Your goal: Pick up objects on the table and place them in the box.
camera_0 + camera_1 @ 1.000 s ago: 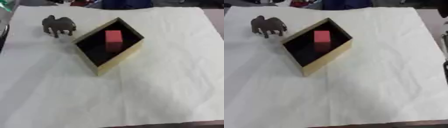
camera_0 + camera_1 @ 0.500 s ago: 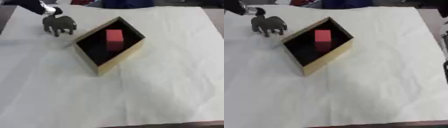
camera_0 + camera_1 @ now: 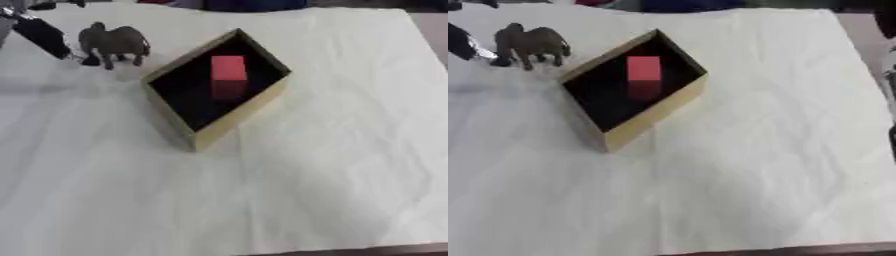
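Observation:
A dark grey elephant figure (image 3: pixel 114 44) stands on the white cloth at the far left. My left hand (image 3: pixel 42 36) reaches in from the upper left corner, its black fingers (image 3: pixel 460 42) stretched straight and open, with the tip right beside the elephant's head. Whether it touches the figure I cannot tell. The tan box (image 3: pixel 247 112) with a black inside lies turned like a diamond at centre left. A red block (image 3: pixel 228 73) lies in its far part. My right hand shows only in part, at the right edge of my right eye view.
A white cloth (image 3: pixel 332 165) covers the table, wrinkled at the right. Bare brown table (image 3: pixel 866 30) shows past its right edge. Dark things lie along the far edge (image 3: pixel 254 4).
My left hand has come in from the upper left and dropped down beside the elephant. The elephant, box and red block have stayed put.

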`<state>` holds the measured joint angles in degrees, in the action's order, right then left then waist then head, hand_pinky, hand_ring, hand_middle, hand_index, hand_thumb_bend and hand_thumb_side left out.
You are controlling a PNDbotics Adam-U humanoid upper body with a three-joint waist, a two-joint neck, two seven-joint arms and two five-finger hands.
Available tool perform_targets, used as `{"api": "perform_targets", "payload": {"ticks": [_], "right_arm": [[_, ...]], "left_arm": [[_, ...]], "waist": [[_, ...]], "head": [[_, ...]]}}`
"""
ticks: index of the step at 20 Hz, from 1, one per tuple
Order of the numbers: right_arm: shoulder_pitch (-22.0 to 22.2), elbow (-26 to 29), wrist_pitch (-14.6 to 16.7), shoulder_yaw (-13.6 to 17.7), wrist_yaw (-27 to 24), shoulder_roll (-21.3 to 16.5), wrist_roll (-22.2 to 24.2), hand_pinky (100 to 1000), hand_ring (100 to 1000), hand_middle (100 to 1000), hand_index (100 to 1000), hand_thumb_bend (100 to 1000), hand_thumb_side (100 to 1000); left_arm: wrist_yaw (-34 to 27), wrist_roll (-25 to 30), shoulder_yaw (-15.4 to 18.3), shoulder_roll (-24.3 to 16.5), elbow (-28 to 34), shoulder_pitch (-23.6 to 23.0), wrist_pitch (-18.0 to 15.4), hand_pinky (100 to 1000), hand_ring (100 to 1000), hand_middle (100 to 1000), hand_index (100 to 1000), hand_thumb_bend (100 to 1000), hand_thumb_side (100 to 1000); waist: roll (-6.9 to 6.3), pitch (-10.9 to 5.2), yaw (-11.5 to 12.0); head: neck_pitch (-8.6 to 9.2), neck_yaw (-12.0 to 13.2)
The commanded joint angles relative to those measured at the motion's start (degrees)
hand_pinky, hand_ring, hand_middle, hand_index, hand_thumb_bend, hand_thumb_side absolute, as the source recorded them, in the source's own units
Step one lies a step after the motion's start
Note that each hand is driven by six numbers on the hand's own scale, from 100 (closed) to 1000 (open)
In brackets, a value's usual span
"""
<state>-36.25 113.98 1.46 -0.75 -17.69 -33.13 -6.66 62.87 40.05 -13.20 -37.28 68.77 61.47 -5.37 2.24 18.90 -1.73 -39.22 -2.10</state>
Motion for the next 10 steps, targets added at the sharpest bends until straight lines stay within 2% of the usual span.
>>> {"api": "perform_targets", "payload": {"ticks": [1, 6, 10], "right_arm": [[-0.96, 0.61, -0.19, 0.32, 0.49, -1.90, 0.01, 926, 852, 685, 924, 100, 1000], [-1.19, 0.61, -0.35, 0.16, 0.60, -2.02, 0.25, 927, 852, 683, 926, 100, 1000], [-1.30, 0.61, -0.58, 0.03, 0.61, -1.91, 0.50, 928, 852, 682, 927, 100, 1000]], "left_arm": [[1.21, -0.20, 1.35, -0.78, -1.18, 1.92, -0.35, 827, 926, 858, 917, 683, 652], [1.22, 0.12, 1.80, -0.17, -3.01, 2.86, 0.73, 826, 931, 865, 916, 680, 658], [1.89, -1.40, 2.17, 0.29, -3.84, 3.32, 2.28, 815, 931, 868, 921, 648, 676]], "waist": [[-0.06, -0.77, -0.18], [-0.20, -0.01, -0.54], [-0.37, 0.40, -0.87]], "head": [[0.99, 0.21], [1.76, 0.65], [3.86, 1.50]]}}
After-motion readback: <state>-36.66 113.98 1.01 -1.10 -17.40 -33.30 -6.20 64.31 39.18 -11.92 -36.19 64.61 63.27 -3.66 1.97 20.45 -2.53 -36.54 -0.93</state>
